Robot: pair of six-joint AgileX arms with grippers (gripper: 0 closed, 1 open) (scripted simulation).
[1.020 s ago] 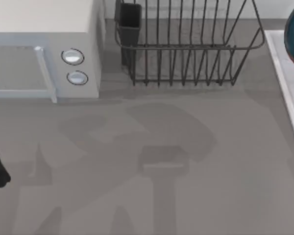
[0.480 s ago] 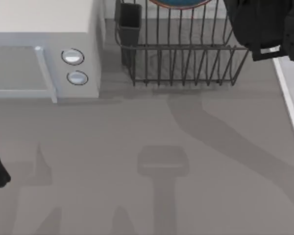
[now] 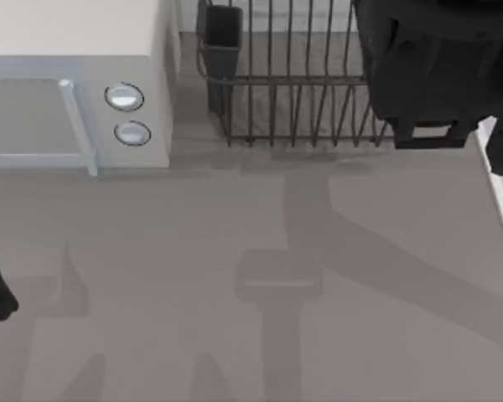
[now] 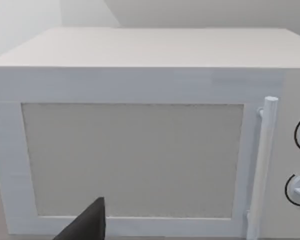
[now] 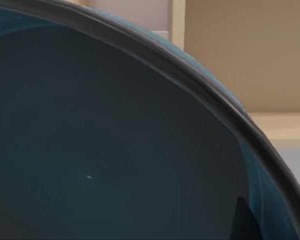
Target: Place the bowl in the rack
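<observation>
Bowl point(image 5: 100, 150): dark blue interior, grey rim, close up against the right wrist camera, so right at the right gripper; whether the fingers pinch it, cannot tell. Right arm point(image 3: 436, 67): dark bulk above the right end of the rack point(image 3: 293, 92). Rack: dark wire, upright bars, utensil cup point(image 3: 222, 38) at its corner farthest from that arm. White microwave point(image 3: 75, 84) left of the cup, two round knobs point(image 3: 124, 97). Left gripper point(image 4: 87, 225): parked at the table's left edge, facing the microwave door; fingers' state cannot tell.
</observation>
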